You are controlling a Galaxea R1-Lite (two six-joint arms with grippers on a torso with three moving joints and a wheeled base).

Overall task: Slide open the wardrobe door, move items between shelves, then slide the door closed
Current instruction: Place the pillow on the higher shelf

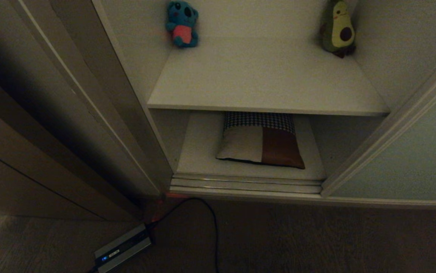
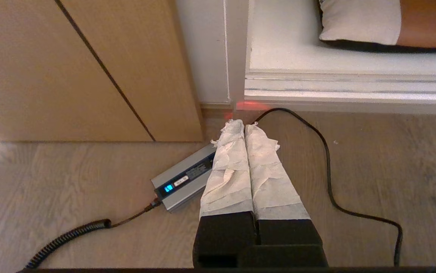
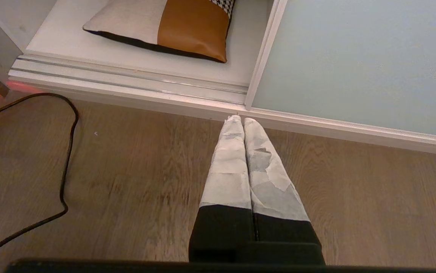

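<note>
Tape-wrapped left gripper (image 2: 245, 127) and right gripper (image 3: 240, 121), both closed, above wooden floor (image 3: 127, 182).

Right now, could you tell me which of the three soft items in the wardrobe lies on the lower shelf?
The cushion, with its checked band and beige and brown blocks, lies flat on the lower shelf. The koala toy and avocado toy sit on the upper shelf.
</note>
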